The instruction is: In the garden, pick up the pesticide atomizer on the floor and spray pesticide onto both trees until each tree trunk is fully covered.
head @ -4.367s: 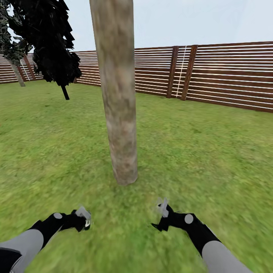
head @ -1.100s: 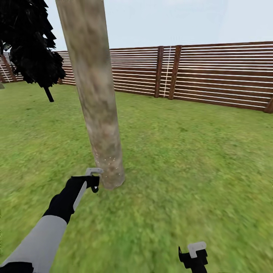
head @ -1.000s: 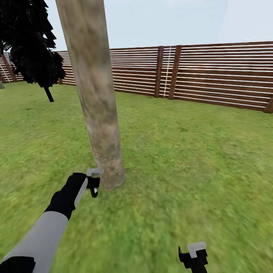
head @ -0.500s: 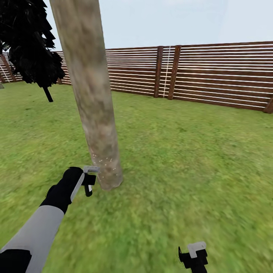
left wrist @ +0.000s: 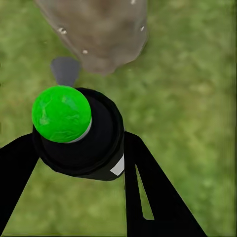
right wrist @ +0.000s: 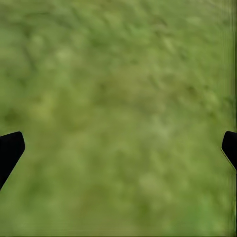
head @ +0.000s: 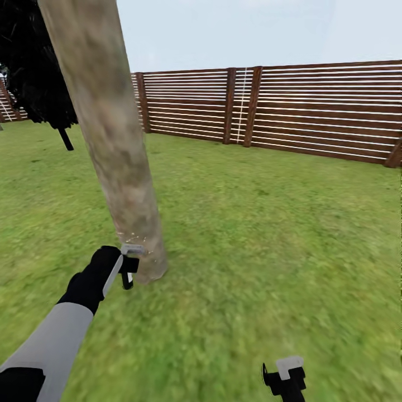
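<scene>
Left gripper (left wrist: 74, 163) is clenching the atomizer (left wrist: 79, 131) beside the speckled tree trunk (head: 111, 145); right gripper (right wrist: 118, 148) is hanging spread over grass (head: 268, 234).

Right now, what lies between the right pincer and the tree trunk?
Only bare grass lies between the right pincer and the tree trunk, seen in the head view.
</scene>
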